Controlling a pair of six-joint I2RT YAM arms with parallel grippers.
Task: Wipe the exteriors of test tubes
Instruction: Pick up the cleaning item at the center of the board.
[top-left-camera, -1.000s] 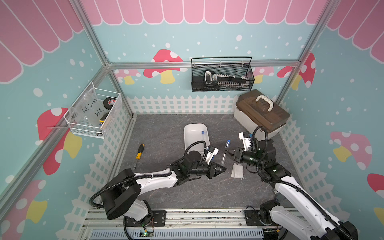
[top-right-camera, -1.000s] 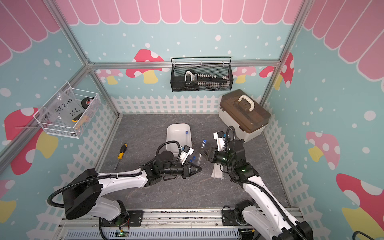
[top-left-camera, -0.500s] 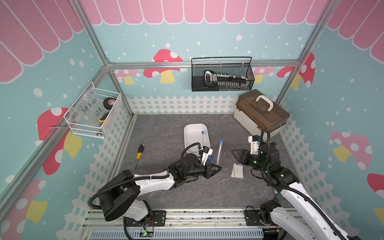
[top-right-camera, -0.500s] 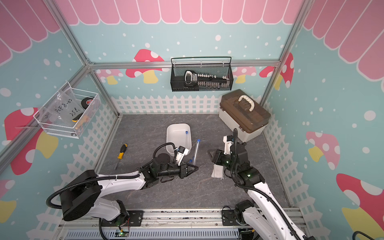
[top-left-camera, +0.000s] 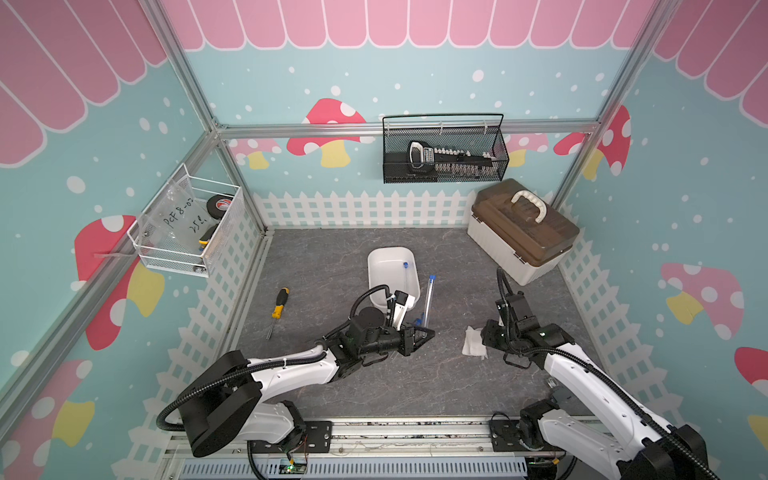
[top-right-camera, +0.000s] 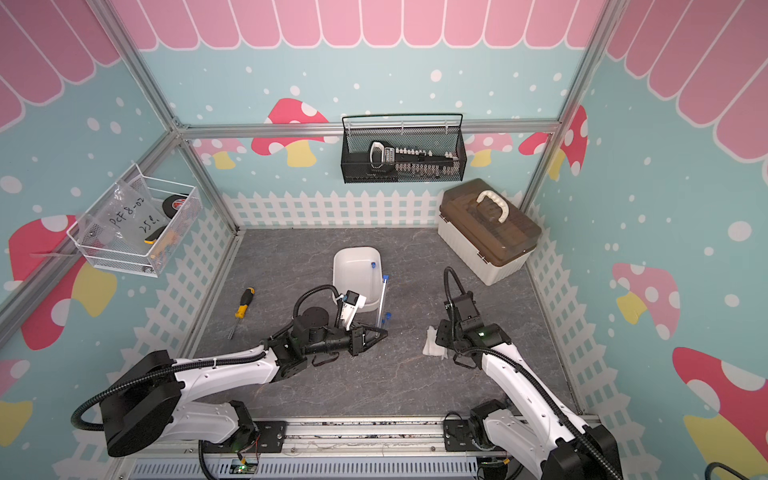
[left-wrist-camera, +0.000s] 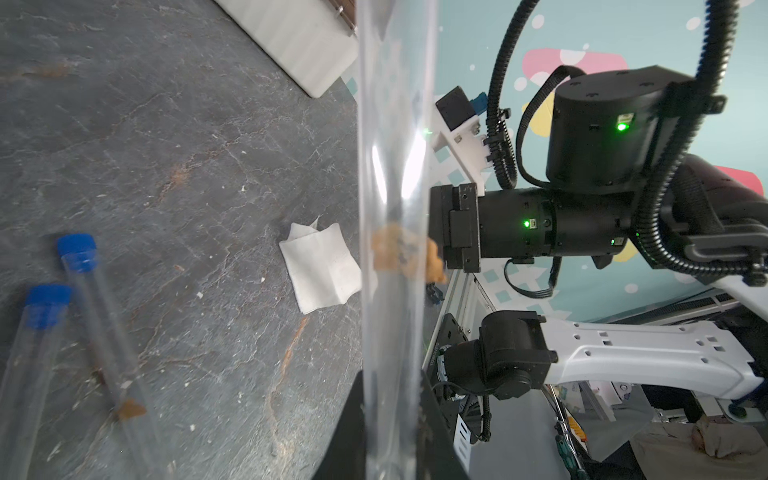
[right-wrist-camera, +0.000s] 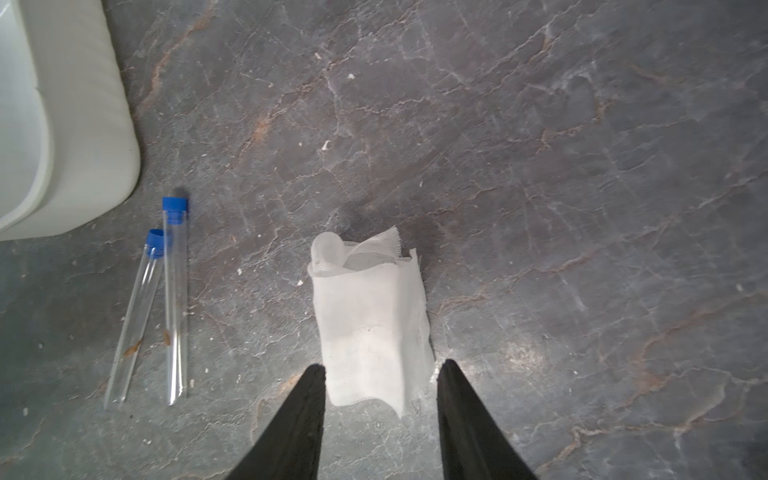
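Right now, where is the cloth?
In both top views the cloth lies on the mat, right of centre, just ahead of the open right hand and right of two loose tubes.

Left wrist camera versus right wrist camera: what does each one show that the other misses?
Only the left wrist view shows the held test tube, close up with a brown smear, clamped in the left gripper, plus the right arm. Only the right wrist view shows the white tub and the right gripper, open astride the white cloth. Both show that cloth and two capped tubes lying on the mat.
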